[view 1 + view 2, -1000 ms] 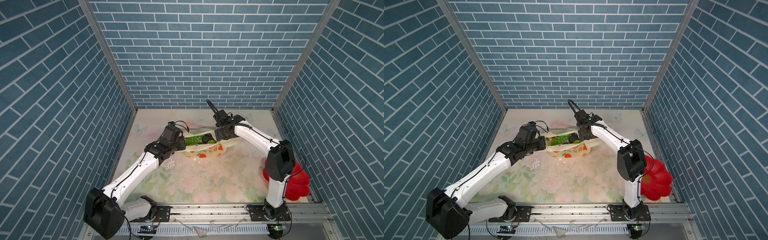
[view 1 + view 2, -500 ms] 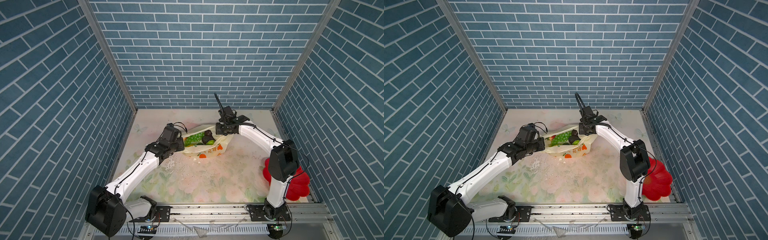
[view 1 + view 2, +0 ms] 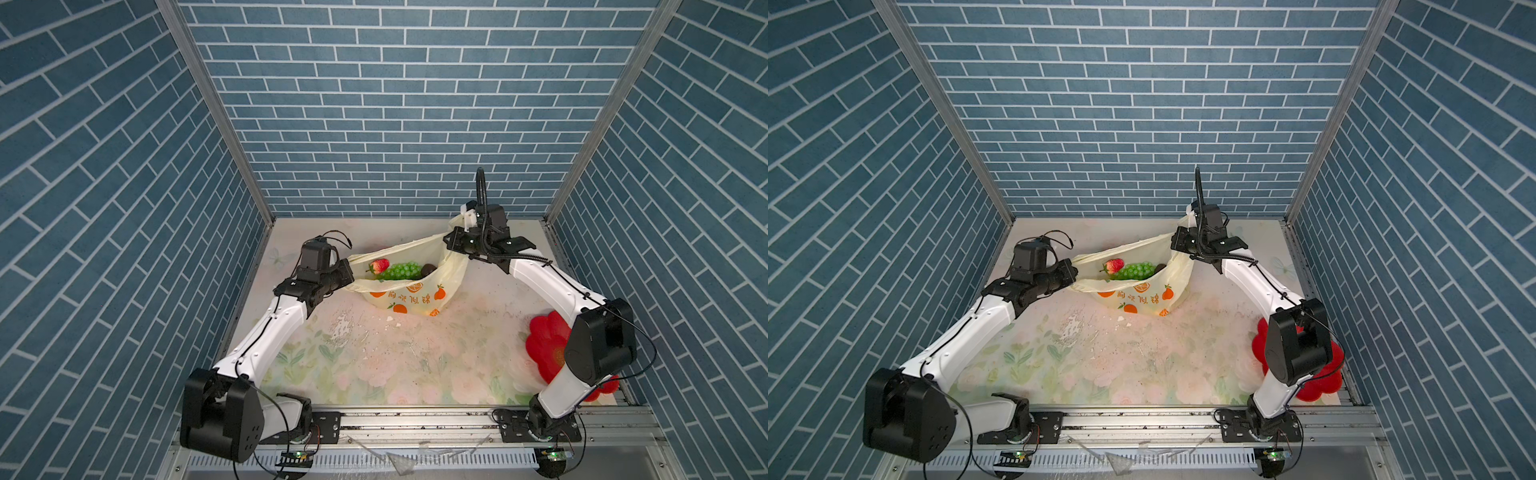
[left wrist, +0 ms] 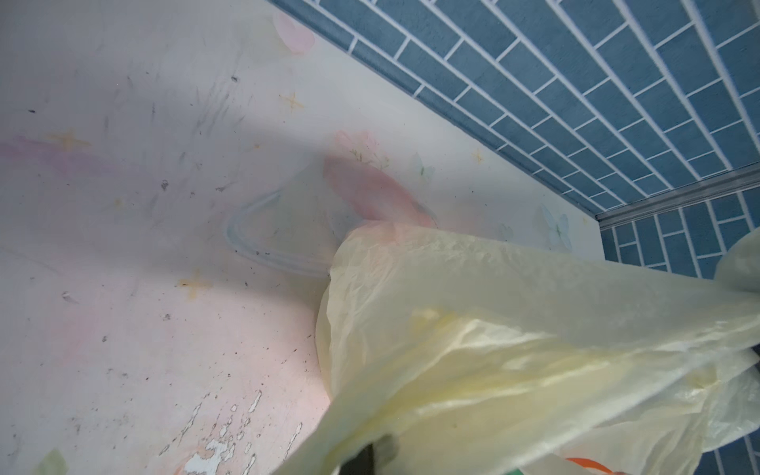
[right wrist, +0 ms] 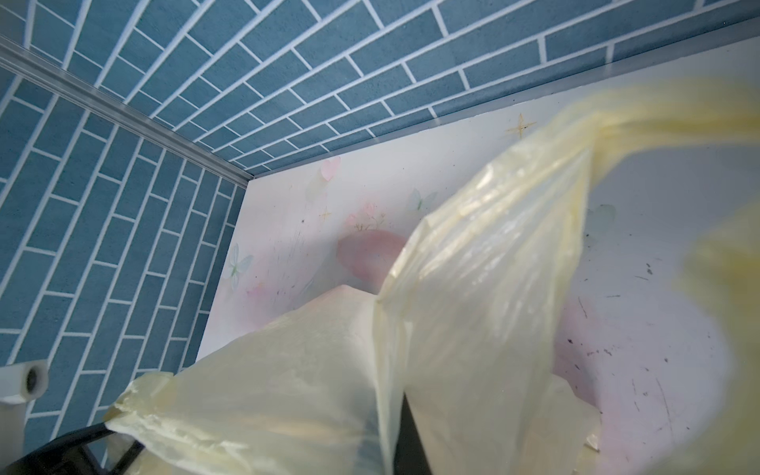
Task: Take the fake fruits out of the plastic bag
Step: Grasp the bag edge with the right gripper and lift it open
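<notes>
Limp, slippery plastic bag (image 3: 409, 297) sags well apart from the red plate (image 3: 544, 349), its top edges clenched in the jaws of left gripper (image 3: 347, 272) and right gripper (image 3: 451, 243); light fake fruits (image 3: 401, 270) inside suit gentle pinching.

The left arm (image 3: 270, 332) and right arm (image 3: 552, 286): white link covers, black joint housings, thin black cables routed along each link, black base plates.

The crinkly cream-yellow plastic bag (image 3: 409, 297) is hanging open, cradling a red strawberry (image 3: 380, 264), green grapes (image 3: 401, 270) and perhaps a dark-brown fruit (image 3: 428, 270).
</notes>
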